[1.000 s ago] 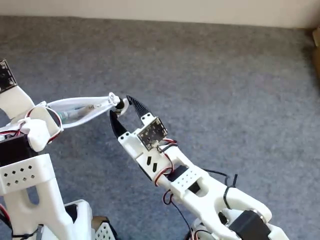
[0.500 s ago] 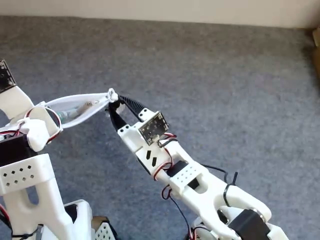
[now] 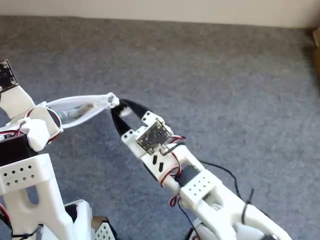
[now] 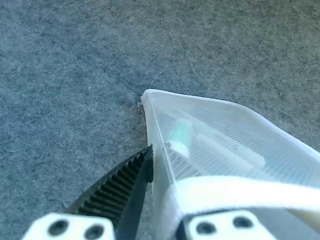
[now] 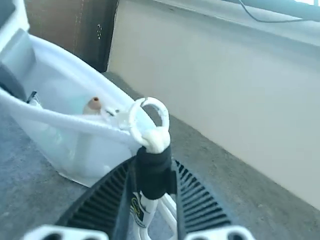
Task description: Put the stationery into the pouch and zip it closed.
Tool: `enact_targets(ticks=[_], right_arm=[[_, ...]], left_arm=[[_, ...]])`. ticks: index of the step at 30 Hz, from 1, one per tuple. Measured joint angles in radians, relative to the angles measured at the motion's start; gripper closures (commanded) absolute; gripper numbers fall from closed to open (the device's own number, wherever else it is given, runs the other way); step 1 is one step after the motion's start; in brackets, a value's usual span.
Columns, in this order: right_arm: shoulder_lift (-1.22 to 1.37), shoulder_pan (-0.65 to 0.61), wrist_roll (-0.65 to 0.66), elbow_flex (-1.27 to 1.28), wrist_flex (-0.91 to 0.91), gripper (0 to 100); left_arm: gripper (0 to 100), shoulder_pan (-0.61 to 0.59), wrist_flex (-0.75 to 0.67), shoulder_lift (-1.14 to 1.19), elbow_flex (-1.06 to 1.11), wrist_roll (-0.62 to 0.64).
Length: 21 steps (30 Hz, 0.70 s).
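Your left gripper (image 4: pixel 148 167) clamps one end of the translucent white mesh pouch (image 4: pixel 220 140), held over the grey carpet (image 3: pixel 225 75), pale pens (image 4: pixel 180 136) inside. Your right gripper (image 5: pixel 152 175) pinches the black cord-looped zip pull (image 5: pixel 149 125). The pouch looks light and floppy, likely to sag: pull along the zip, gently.
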Motion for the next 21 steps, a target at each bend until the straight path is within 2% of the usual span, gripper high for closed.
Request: enact_targets(ticks=[4, 6, 16, 21], right_arm=[[-0.144, -0.044, 0.000, 0.000, 0.273, 99.4], [-0.187, -0.075, 0.000, 0.000, 0.350, 99.4], [-0.210, -0.126, -0.021, 0.000, 0.377, 98.5], [-0.212, -0.127, -0.141, 0.000, 0.385, 87.8]], left_arm=[[95, 0.000, 0.000, 0.000, 0.000, 0.000], [95, 0.000, 0.000, 0.000, 0.000, 0.000], [95, 0.000, 0.000, 0.011, 0.000, 0.000], [95, 0.000, 0.000, 0.012, 0.000, 0.000]])
